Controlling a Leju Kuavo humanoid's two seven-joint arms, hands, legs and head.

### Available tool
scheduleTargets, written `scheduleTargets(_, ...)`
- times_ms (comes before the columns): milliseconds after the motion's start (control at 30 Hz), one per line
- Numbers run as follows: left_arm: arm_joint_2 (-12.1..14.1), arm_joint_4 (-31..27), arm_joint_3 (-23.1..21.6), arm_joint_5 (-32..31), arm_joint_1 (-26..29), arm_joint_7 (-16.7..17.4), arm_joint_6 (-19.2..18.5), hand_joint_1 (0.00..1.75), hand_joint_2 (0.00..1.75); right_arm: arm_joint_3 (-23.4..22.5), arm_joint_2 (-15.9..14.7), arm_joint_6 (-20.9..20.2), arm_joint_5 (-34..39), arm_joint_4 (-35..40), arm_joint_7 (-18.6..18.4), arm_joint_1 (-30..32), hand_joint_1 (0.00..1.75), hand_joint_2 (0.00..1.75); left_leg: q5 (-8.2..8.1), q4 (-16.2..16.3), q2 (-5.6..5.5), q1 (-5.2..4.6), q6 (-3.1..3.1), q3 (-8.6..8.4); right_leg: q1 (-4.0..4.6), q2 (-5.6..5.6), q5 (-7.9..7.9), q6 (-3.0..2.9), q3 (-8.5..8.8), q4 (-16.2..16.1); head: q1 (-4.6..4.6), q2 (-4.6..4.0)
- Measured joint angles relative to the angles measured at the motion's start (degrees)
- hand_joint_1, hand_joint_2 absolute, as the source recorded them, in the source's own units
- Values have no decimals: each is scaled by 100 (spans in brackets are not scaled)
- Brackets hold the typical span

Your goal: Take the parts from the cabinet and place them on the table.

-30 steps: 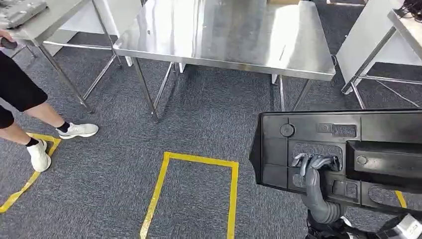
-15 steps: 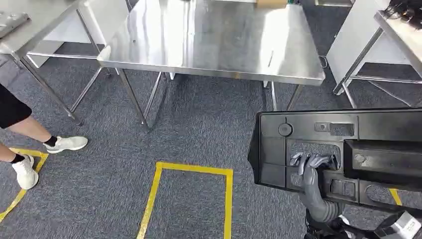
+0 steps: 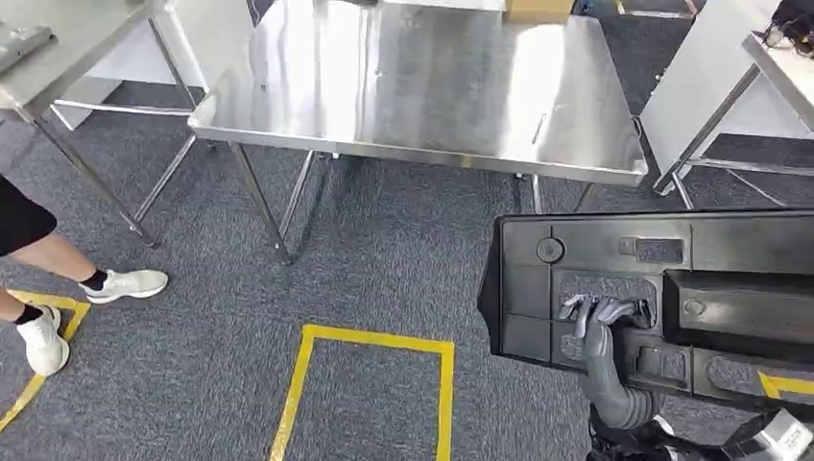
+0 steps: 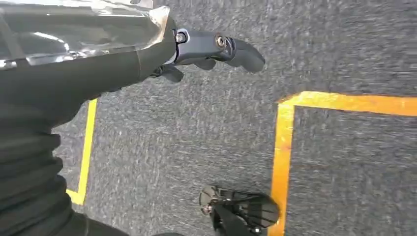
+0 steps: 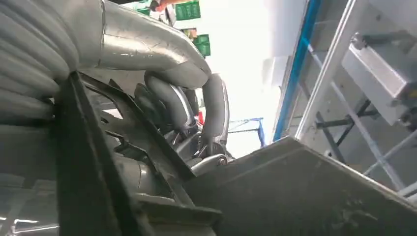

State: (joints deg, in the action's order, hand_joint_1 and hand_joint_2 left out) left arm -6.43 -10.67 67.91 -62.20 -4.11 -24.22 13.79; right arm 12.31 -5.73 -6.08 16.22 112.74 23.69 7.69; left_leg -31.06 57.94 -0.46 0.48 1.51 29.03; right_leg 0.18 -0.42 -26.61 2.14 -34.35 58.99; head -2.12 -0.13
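A large black moulded plastic part (image 3: 672,288) hangs in front of me at the lower right of the head view, over the carpet. My right hand (image 3: 603,317) grips it through a recess near its left end, the arm rising from below. In the right wrist view the fingers (image 5: 214,110) hook over the black part (image 5: 305,196). The steel table (image 3: 422,86) stands ahead, its top mostly bare, its near edge beyond the part. My left hand (image 4: 211,49) hangs over the carpet, holding nothing, with its fingers apart.
A person's legs and white shoes (image 3: 130,283) stand at the left by a second steel table (image 3: 58,48). Another table frame (image 3: 730,86) is at the right. Yellow tape (image 3: 370,336) marks a box on the grey carpet. A cardboard box (image 3: 533,8) sits on the table at its far edge.
The whole picture has shifted, so the camera has moved: the table now lies nearer and more centred. The person's feet sit further left. The part stays in my right hand's grip.
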Motion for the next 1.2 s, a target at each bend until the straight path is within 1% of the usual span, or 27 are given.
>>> scheduleTargets(67, 0, 2, -2, 0, 12, 2, -2, 0, 175, 2, -2, -9, 0, 2, 9, 6, 175, 175, 38, 48, 8, -11, -51, -80, -36, 29, 32, -93, 48, -42, 11, 0)
scheduleTargets(100, 4, 2, -4, 0, 8, 4, -2, 0, 175, 0, -4, -13, -2, 4, 11, 9, 175, 175, 10, 167, 24, -8, -72, -18, -112, 41, 18, -116, 159, -94, 22, 0)
scheduleTargets(133, 9, 2, -9, 0, 3, 2, 0, 0, 175, 0, -7, -15, -4, 9, 15, 3, 175, 175, 28, 432, 27, -6, -90, 88, -107, 35, -16, -167, 236, -114, 15, 0)
scheduleTargets(167, 7, 2, -9, 0, -10, 2, 4, 0, 175, 0, -4, -15, -18, 13, 20, -7, 175, 175, -22, 802, 27, 0, -110, 312, -106, 34, -48, -213, 275, -119, 48, 0)
scheduleTargets(233, 2, 2, -13, -7, -2, 2, 17, 0, 175, 0, -7, -15, -44, 15, 26, -1, 175, 175, -431, 1555, 27, 12, -149, 884, -87, 25, -96, -280, 329, -118, 57, 0)
scheduleTargets(267, 2, 2, -13, -7, 8, -7, 17, 0, 175, 0, -7, -15, -59, 15, 37, 0, 175, 175, -573, 1752, 27, 12, -155, 1108, -80, 24, -137, -280, 357, -117, 66, 0)
scheduleTargets(300, 4, 2, -13, -7, 9, -20, 17, 0, 175, 0, -7, -15, -74, 15, 48, 7, 175, 175, -511, 1722, 29, 12, -150, 1216, -73, 24, -173, -279, 399, -117, 68, 0)
scheduleTargets(333, 4, 2, -13, -7, 8, -33, 17, 0, 175, 0, -7, -15, -90, 15, 57, 9, 175, 175, -274, 1499, 30, 11, -134, 1201, -70, 15, -216, -266, 457, -117, 68, 0)
scheduleTargets(400, 11, 2, -13, -7, 8, -57, 26, 0, 175, 0, -7, -15, -105, 15, 72, 8, 175, 175, 500, 569, 104, -1, -66, 893, -57, -40, -319, -243, 606, -119, 81, 0)
scheduleTargets(433, 15, 2, -13, -7, 4, -66, 33, 0, 175, 0, -7, -15, -111, 15, 76, 9, 175, 175, 720, 187, 325, -43, -2, 751, -54, -78, -379, -223, 609, -128, 83, 0)
scheduleTargets(467, 15, 2, -15, -4, -17, -68, 33, 0, 175, 0, -7, -15, -118, 13, 79, 8, 175, 175, 410, 200, 441, -118, 6, 813, 5, -107, -409, -182, 680, -105, 63, 0)
scheduleTargets(533, 7, 2, -22, -4, -24, -72, 37, 0, 175, 2, -13, -15, -120, 20, 81, 17, 175, 175, 626, 185, 348, -123, 56, 760, 25, -203, -469, -115, 626, -115, 65, 0)
scheduleTargets(600, 0, 2, -22, -4, -26, -72, 39, 0, 175, 4, -13, -15, -120, 24, 85, 4, 175, 175, 645, 110, 226, -85, 109, 715, 79, -321, -523, -53, 711, -170, 79, 0)
scheduleTargets(633, -9, 2, -24, -4, -28, -77, 42, 0, 175, 2, -20, -15, -120, 31, 85, 1, 175, 175, 669, 71, 180, -59, 138, 677, 25, -232, -586, -32, 716, -71, 70, 0)
scheduleTargets(700, 4, 0, -26, 2, -40, -76, 57, 0, 175, 4, -28, -15, -120, 33, 96, 4, 175, 175, 658, 63, 73, -27, 182, 673, 13, -28, -943, -59, 323, 689, 52, 0)
scheduleTargets(767, -4, 2, -28, 2, -38, -77, 57, 0, 175, 4, -44, -15, -120, 28, 94, 15, 175, 175, 647, 64, -46, -27, 188, 677, -37, 10, -1224, -43, -180, 1565, 59, 0)
scheduleTargets(800, -9, 2, -28, 4, -36, -77, 57, 0, 175, 4, -48, -15, -120, 28, 94, 13, 175, 175, 644, 64, -114, -22, 185, 674, -58, 12, -1201, 12, -309, 1708, 55, 0)
scheduleTargets(833, -15, 2, -28, 4, -36, -77, 57, 0, 175, 4, -48, -15, -120, 28, 94, 11, 175, 175, 639, 66, -189, -10, 176, 665, -80, 14, -1051, 95, -279, 1524, 61, 0)
scheduleTargets(900, -24, 2, -31, 13, -36, -77, 57, 0, 175, 4, -50, -15, -120, 28, 94, 8, 175, 175, 627, 68, -332, 16, 142, 625, -122, 76, -525, 258, 141, 482, 59, 0)
scheduleTargets(933, -26, 2, -31, 24, -36, -76, 57, 0, 175, 4, -50, -15, -120, 28, 94, 3, 175, 175, 624, 68, -391, 22, 115, 615, -154, 220, -320, 295, 364, -22, 50, 0)
scheduleTargets(967, -22, 2, -31, 29, -38, -72, 57, 0, 175, 6, -50, -15, -120, 22, 92, 0, 175, 175, 619, 77, -437, -5, 69, 604, -115, 312, -266, 238, 364, -80, 44, 0)
scheduleTargets(1000, -24, 2, -31, 28, -38, -72, 57, 0, 175, 7, -52, -15, -120, 26, 94, -4, 175, 175, 619, 77, -478, -11, 28, 618, -113, 265, -231, 136, 368, -112, 46, 0)
scheduleTargets(1067, -28, 2, -31, 31, -19, -72, 57, 0, 175, 7, -55, -15, -120, 26, 94, -7, 175, 175, 649, 30, -522, 11, -42, 626, -66, 213, -221, 31, 414, -106, 52, 0)
scheduleTargets(1100, -24, 2, -31, 31, -7, -72, 59, 0, 175, 7, -52, -15, -120, 26, 94, -22, 175, 175, 665, 29, -562, 8, -84, 646, -104, 165, -181, -28, 421, -140, 52, 0)
scheduleTargets(1133, -15, 2, -33, 31, -2, -72, 59, 0, 175, 9, -46, -15, -120, 26, 94, -33, 175, 175, 606, 105, -394, 15, -94, 656, -152, 115, -153, -71, 442, -165, 63, 0)
scheduleTargets(1167, -17, 2, -33, 37, -3, -72, 61, 0, 175, 9, -46, -15, -120, 28, 94, -30, 175, 175, 442, 307, -164, -11, -116, 749, -146, 83, -163, -117, 449, -169, 96, 0)
scheduleTargets(1200, -17, 2, -33, 37, -8, -72, 61, 0, 175, 9, -46, -17, -120, 28, 96, -26, 175, 175, 193, 720, -47, 2, -143, 945, -144, 28, -169, -133, 453, -167, 120, 0)
